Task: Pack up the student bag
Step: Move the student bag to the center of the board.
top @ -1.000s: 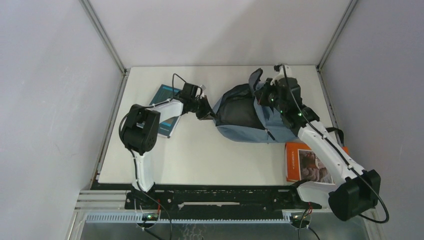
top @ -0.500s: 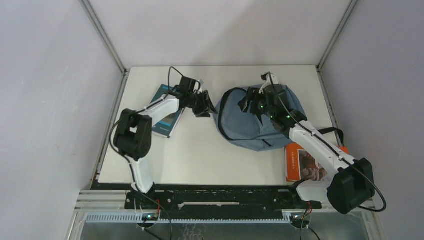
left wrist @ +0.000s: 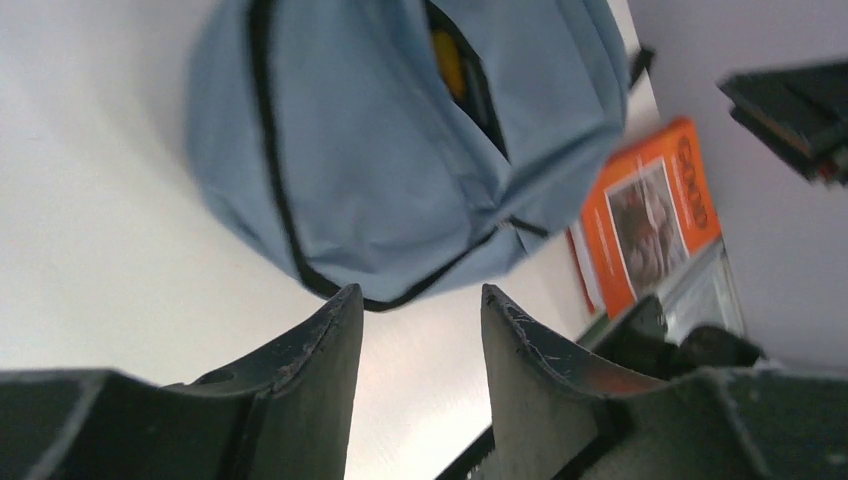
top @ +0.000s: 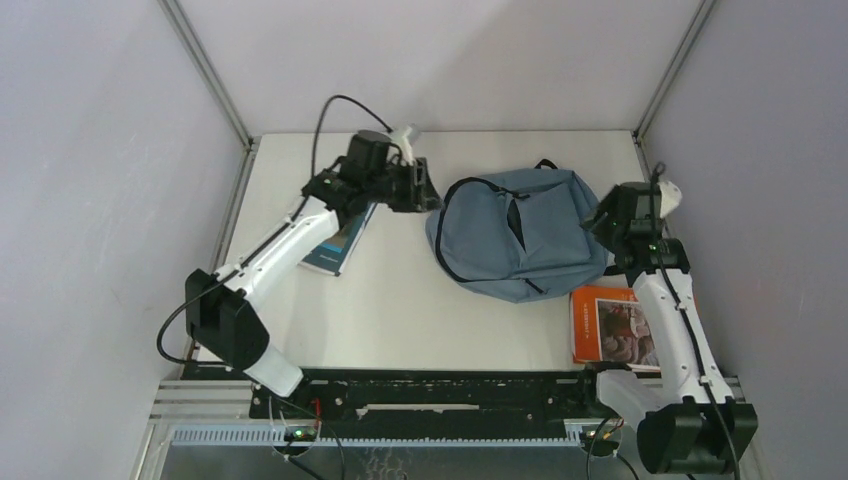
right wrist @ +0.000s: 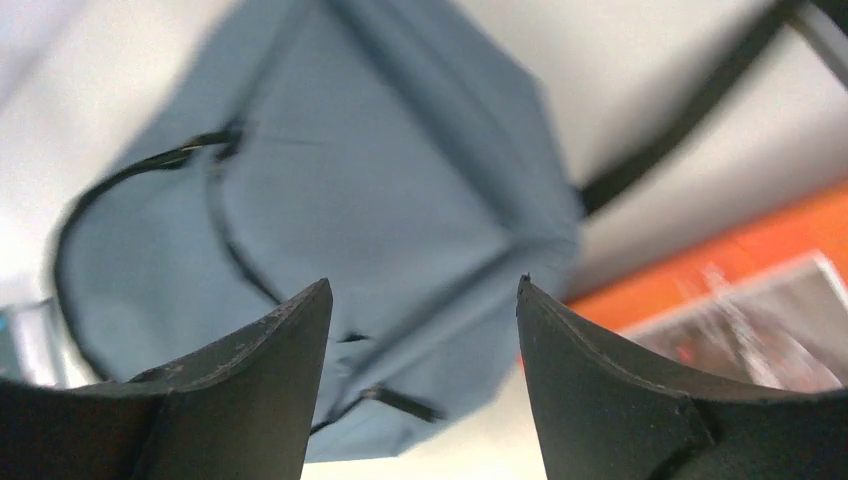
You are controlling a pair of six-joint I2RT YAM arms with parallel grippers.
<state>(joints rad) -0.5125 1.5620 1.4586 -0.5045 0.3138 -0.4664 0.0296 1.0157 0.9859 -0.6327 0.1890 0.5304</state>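
Bag [top: 520, 235] flat on table [top: 400, 310] between both grippers, left gripper [left wrist: 415, 295] spread, empty, just left of bag, right gripper [right wrist: 420, 285] spread wider, empty, by bag's right edge, orange book [top: 612, 325] beneath right arm

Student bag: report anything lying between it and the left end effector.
Nothing visible does. The left end effector hangs open just left of the student bag, with only bare table between them. The teal book lies away from the bag, under the arm.
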